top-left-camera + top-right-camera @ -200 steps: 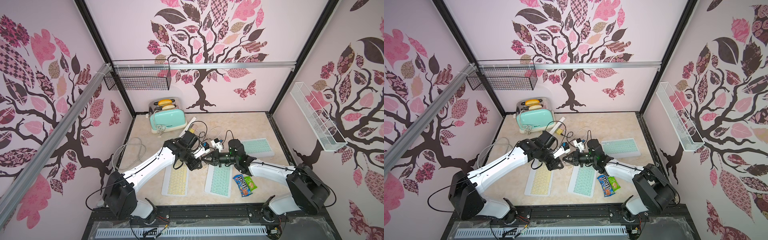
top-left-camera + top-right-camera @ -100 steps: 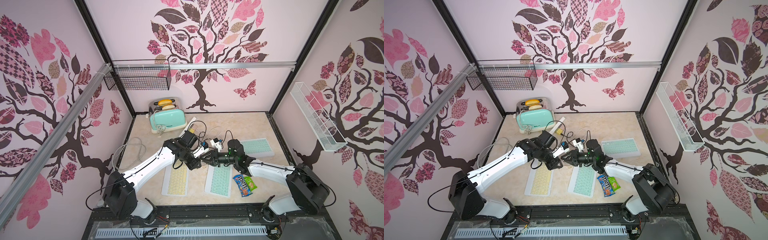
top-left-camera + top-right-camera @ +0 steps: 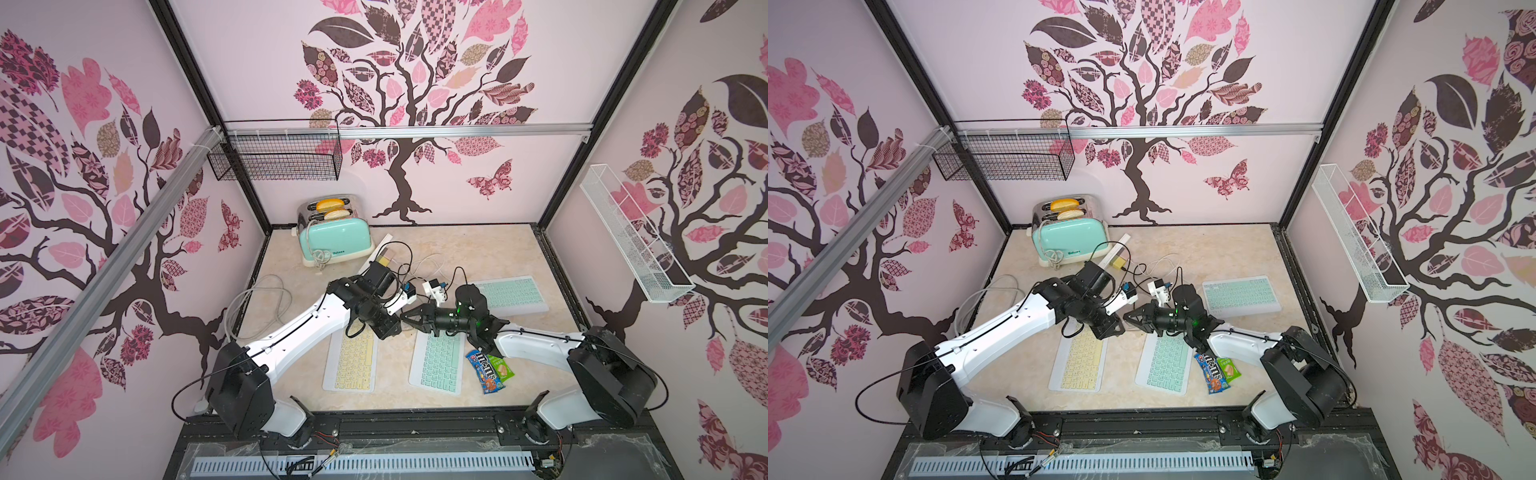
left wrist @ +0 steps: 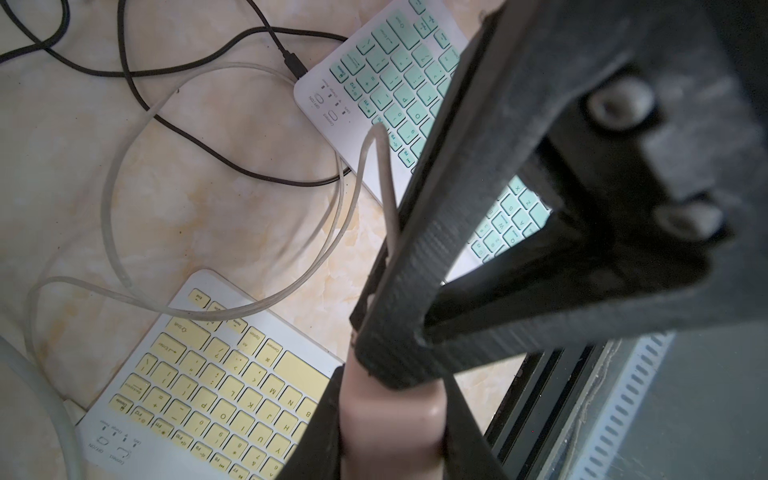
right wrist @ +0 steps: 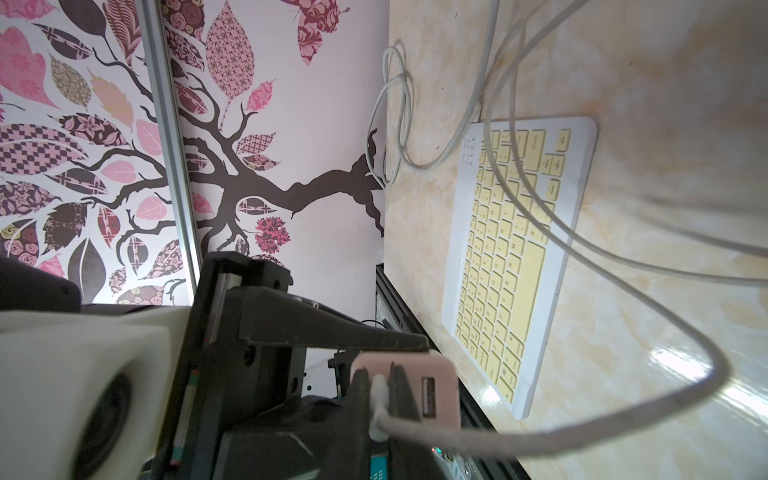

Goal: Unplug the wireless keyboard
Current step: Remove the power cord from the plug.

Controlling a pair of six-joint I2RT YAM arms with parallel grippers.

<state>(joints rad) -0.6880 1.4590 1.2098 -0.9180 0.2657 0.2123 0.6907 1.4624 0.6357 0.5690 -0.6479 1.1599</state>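
My left gripper [image 4: 392,432] is shut on a pink charger block [image 4: 390,399], held above the table between the keyboards. A white USB plug [image 5: 379,390] sits in the block [image 5: 432,365], and my right gripper [image 5: 380,386] is shut on that plug. Its white cable [image 5: 582,424] loops away to the far corner of the yellow keyboard [image 5: 511,249]. In both top views the two grippers [image 3: 395,322] [image 3: 409,318] meet tip to tip just beyond the yellow keyboard [image 3: 351,361].
A teal keyboard [image 3: 440,361] lies right of the yellow one, with a black cable [image 4: 291,62] plugged in. Another teal keyboard [image 3: 513,293] lies further back right. A sweets packet [image 3: 484,370], a mint toaster [image 3: 336,235] and small adapters [image 3: 434,286] are nearby.
Nothing has visibly moved in the top views; both grippers stay met at the same spot above the keyboards.
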